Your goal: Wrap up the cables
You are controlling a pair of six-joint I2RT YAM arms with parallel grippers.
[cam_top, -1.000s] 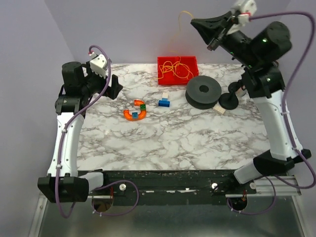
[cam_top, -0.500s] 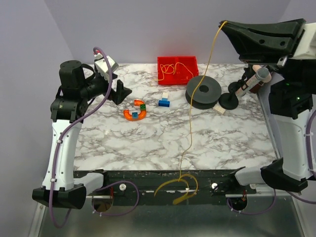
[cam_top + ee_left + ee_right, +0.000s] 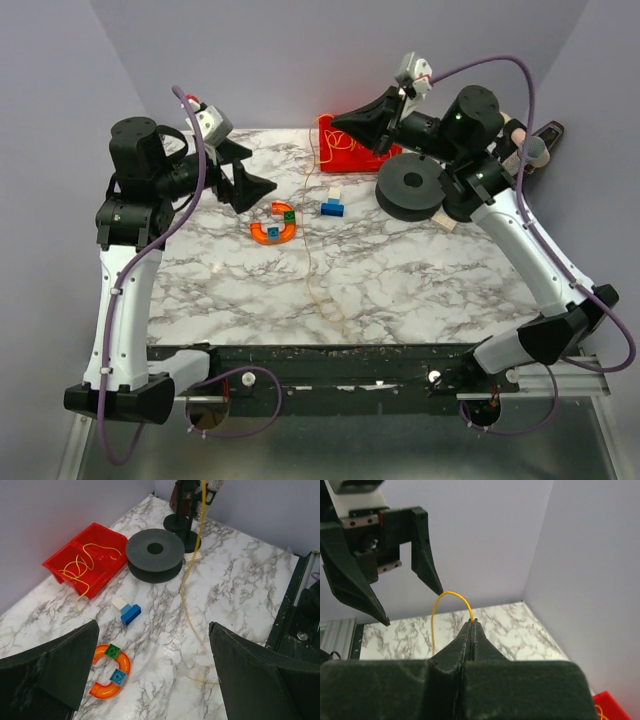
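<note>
A thin yellow cable (image 3: 309, 215) hangs from my right gripper (image 3: 338, 122), which is shut on it above the left edge of the red bin (image 3: 385, 125). The strand drops to the marble and trails toward the front edge. In the right wrist view the cable (image 3: 440, 600) arcs out of the closed tips of the right gripper (image 3: 472, 622). More yellow cables (image 3: 80, 567) lie looped in the red bin (image 3: 60, 557). My left gripper (image 3: 254, 170) is open and empty above the table's left side, facing the strand (image 3: 192, 580). It also shows in the right wrist view (image 3: 412, 607).
A black spool (image 3: 412, 187) lies at the back right, with a black stand (image 3: 465, 205) beside it. A blue and white brick (image 3: 332, 203) and an orange curved piece (image 3: 272, 228) with small bricks lie mid-table. The dark front rail (image 3: 350, 365) edges the table.
My right gripper has swung down and left from high on the right to above the red bin. The hanging strand moved left; its end now lies on the marble. My left gripper shifted slightly right.
</note>
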